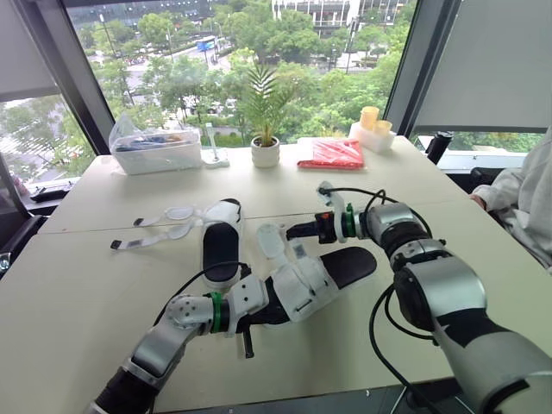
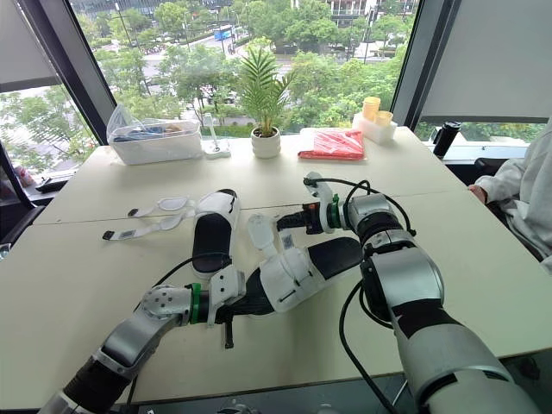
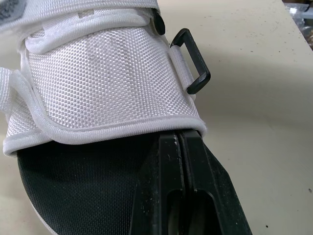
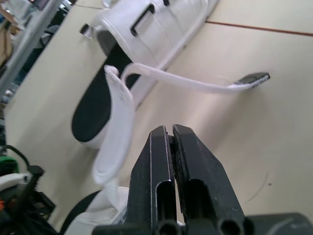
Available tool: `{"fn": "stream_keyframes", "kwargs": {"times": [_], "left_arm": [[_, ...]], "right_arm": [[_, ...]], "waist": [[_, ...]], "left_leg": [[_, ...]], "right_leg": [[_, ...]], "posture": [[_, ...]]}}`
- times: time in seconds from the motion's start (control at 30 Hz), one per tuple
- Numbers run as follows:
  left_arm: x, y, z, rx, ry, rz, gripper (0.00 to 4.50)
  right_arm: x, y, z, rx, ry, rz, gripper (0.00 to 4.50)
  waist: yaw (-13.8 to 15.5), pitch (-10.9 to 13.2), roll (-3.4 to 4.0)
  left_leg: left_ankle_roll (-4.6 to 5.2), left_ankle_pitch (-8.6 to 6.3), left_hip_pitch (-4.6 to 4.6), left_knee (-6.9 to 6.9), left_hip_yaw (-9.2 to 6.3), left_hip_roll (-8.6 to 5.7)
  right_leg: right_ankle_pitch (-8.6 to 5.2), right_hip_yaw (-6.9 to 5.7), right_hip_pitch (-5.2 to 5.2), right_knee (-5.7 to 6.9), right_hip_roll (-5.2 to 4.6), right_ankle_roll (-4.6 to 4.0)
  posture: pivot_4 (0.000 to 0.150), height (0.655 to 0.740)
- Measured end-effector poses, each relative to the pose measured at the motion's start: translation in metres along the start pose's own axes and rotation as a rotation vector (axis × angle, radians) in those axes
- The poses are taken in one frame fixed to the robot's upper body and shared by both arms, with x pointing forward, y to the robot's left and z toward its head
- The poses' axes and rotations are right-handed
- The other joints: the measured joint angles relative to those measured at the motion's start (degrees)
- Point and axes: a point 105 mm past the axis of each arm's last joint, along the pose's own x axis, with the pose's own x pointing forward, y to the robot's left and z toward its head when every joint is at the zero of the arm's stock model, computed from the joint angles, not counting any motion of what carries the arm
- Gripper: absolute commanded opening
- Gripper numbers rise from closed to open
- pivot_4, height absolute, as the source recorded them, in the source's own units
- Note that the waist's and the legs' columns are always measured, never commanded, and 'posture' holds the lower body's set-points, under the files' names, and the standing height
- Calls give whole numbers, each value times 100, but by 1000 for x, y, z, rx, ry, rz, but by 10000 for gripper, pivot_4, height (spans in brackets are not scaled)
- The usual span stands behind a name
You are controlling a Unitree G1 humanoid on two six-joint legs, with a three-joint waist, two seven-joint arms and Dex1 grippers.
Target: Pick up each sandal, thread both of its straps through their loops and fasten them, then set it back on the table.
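The left gripper [image 3: 179, 138] is pinching the edge of the sandal [image 1: 345, 266]. The right gripper [image 4: 168, 131], fingers pressed together, is hovering beside its loose strap [image 4: 117, 122].

On the beige table [image 1: 86, 285], a potted palm [image 1: 265, 129] stands at twelve o'clock, a clear tub [image 1: 155, 148] at ten, a red packet [image 1: 332, 153] and what may be yellow cups [image 1: 373, 116] at one, and a person's white sleeve [image 1: 526, 194] at three.

The left arm [image 1: 164, 341] and right arm [image 1: 440, 293] wore silver-grey shells over black joints, with white wrist housings. A green ring [image 1: 216, 312] circled each wrist, and black cables [image 1: 373, 328] looped alongside. The left gripper [image 3: 179, 139] and right gripper [image 4: 170, 132] had black, slotted fingers.
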Motion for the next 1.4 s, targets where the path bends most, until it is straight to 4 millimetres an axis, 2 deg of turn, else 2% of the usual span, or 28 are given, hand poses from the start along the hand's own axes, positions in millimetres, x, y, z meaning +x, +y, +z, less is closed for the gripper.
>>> {"fn": "stream_keyframes", "kwargs": {"times": [0.13,0.33,0.37,0.43,0.47,0.5,0.53,0.57,0.77,0.87,0.93,1.03,1.17,1.27,1.4], "left_arm": [[0,0,0,-4,3,5,0],[0,-2,-5,-21,13,5,0],[0,-3,-5,-25,14,4,0],[0,-4,-7,-28,16,1,0],[0,-5,-7,-28,16,-1,0],[0,-5,-6,-28,16,-3,0],[0,-5,-6,-27,16,-8,0],[0,-6,-6,-26,16,-11,0],[0,-6,-5,-23,17,-21,0],[0,-6,-5,-20,17,-22,0],[-1,-5,-5,-15,21,-24,0],[-2,-4,-5,-7,26,-31,0],[0,-4,-5,-2,25,-46,0],[2,-3,-5,1,18,-54,0],[2,-3,-4,2,17,-65,0]], "right_arm": [[4,-9,-20,-50,64,-42,506],[8,-14,-33,-167,123,-64,506],[8,-15,-35,-191,136,-67,6200],[6,-18,-39,-244,162,-78,13349],[4,-21,-39,-270,167,-91,19090],[2,-23,-38,-291,169,-102,22953],[-2,-26,-37,-331,172,-123,29816],[-4,-28,-37,-345,172,-132,33506],[-7,-36,-36,-412,123,-191,33506],[-25,-44,-28,-339,60,-222,33506],[-41,-45,-14,-307,3,-224,33506],[-53,-30,10,-282,-52,-158,33506],[-53,4,25,-204,-66,-4,33506],[-51,22,18,-105,-46,88,33506],[-42,30,1,-22,7,134,33506]], "waist": [[-6,-10,0],[2,-56,6],[6,-56,5],[13,-57,4],[15,-57,4],[17,-57,4],[17,-58,3],[18,-58,4],[36,-66,2],[37,-64,4],[15,-64,5],[4,-64,8],[34,-65,8],[51,-65,8],[54,-65,8]], "left_leg": [[-3,2,3,0,0,0],[-5,2,43,-3,-3,2],[-5,2,65,-9,-3,1],[-6,0,102,-19,-4,1],[-5,0,102,-19,-6,0],[-5,0,102,-20,-6,0],[-4,1,102,-25,-6,-1],[-4,1,102,-29,-6,-1],[-5,3,101,-50,-8,-5],[-6,4,95,-49,-8,-7],[-5,3,94,-52,-7,-6],[-5,4,94,-55,-7,-4],[-5,3,93,-53,-9,-4],[-5,3,92,-54,-11,-5],[-5,2,91,-54,-11,-6]], "right_leg": [[0,0,3,1,2,0],[-1,0,22,0,6,-1],[-1,0,46,-6,6,-1],[-8,0,83,-17,4,-1],[-9,0,84,-18,4,0],[-10,0,83,-18,4,2],[-11,0,82,-19,4,3],[-11,0,81,-19,3,3],[-11,2,84,-29,-2,4],[-11,4,90,-30,-4,4],[-11,6,90,-30,-4,4],[-13,6,88,-29,-3,0],[-14,4,87,-33,-6,0],[-14,2,86,-50,-8,0],[-18,2,82,-54,-10,-7]], "posture": [[1500,7400],[1500,7400],[1500,7400],[1500,7400],[1500,7400],[1500,7400],[1500,7400],[1500,7400],[1500,7400],[1500,7400],[1500,7400],[1500,7400],[1500,7400],[1500,7400],[1500,7400]]}}
